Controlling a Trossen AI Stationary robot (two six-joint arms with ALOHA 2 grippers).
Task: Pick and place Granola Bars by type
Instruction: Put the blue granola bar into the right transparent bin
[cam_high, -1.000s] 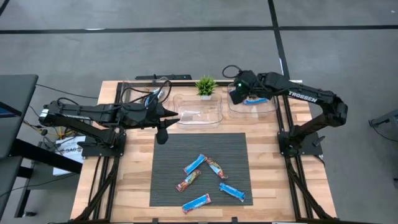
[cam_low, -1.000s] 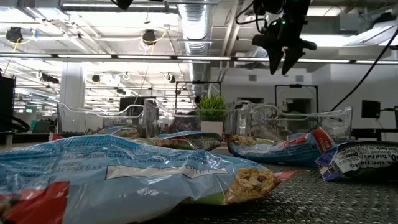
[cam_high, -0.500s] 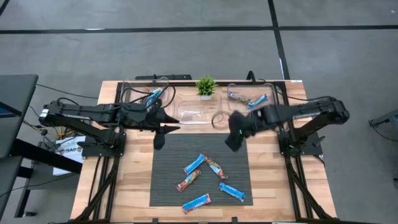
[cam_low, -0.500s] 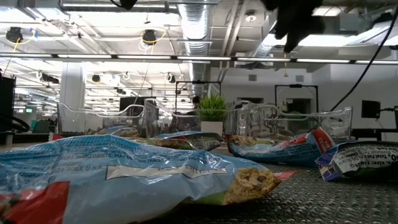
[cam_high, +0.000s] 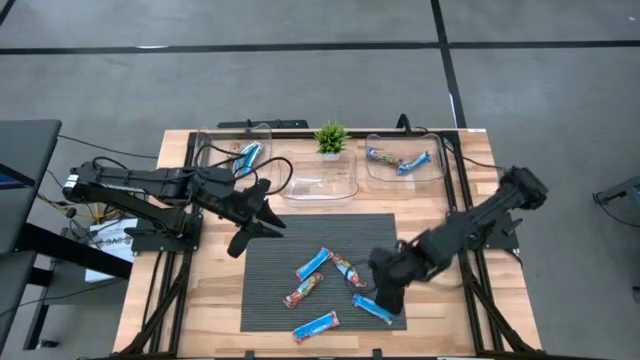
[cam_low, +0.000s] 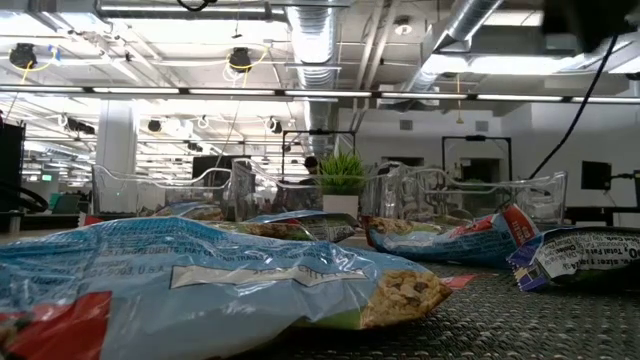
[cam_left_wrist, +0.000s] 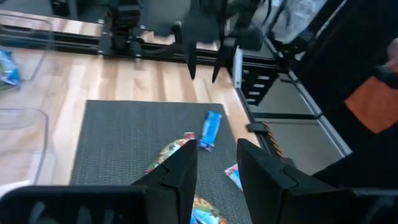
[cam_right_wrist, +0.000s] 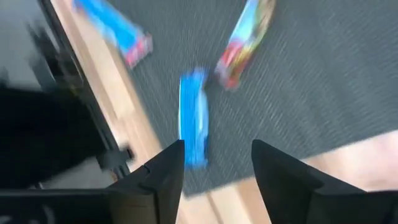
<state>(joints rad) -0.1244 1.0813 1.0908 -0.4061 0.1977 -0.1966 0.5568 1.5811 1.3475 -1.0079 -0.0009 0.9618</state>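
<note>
Right jaws (cam_high: 387, 299): parted, empty, hung just over the blue bar (cam_high: 372, 309) at the mat's near right corner; same bar centred ahead of the right fingers (cam_right_wrist: 166, 177) in the wrist view.
Left jaws (cam_high: 236, 246): parted to a moderate gap, empty, poised over the mat's (cam_high: 270, 290) far left edge, well apart from every bar.
Bars on mat: five in all; a blue one (cam_high: 313, 263) and a multicoloured one (cam_high: 348, 270) near the middle, a red one (cam_high: 302, 291) just below, a blue and red one (cam_high: 315, 325) at the near edge, plus the blue bar under the right jaws.
Bars already binned: one blue in the left bin (cam_high: 205, 160); two in the right bin (cam_high: 438, 170); middle bin (cam_high: 345, 188) apparently without bars.
Risk, grip: blue bar flat, glossy and close to the mat's edge; likely to skid onto bare desk (cam_high: 220, 300) or be pinched only by a wrapper end if closed off-centre.
Risk, sorting: right bin seemingly mixed in colour; wrong destination possible.
Risk, collision: both arms over the mat, though well apart.
Hard to make out: right wrist view smeared by motion; wrapper print unreadable.
Cut off: both grippers absent from the low view; bin contents hidden there behind near bars.
</note>
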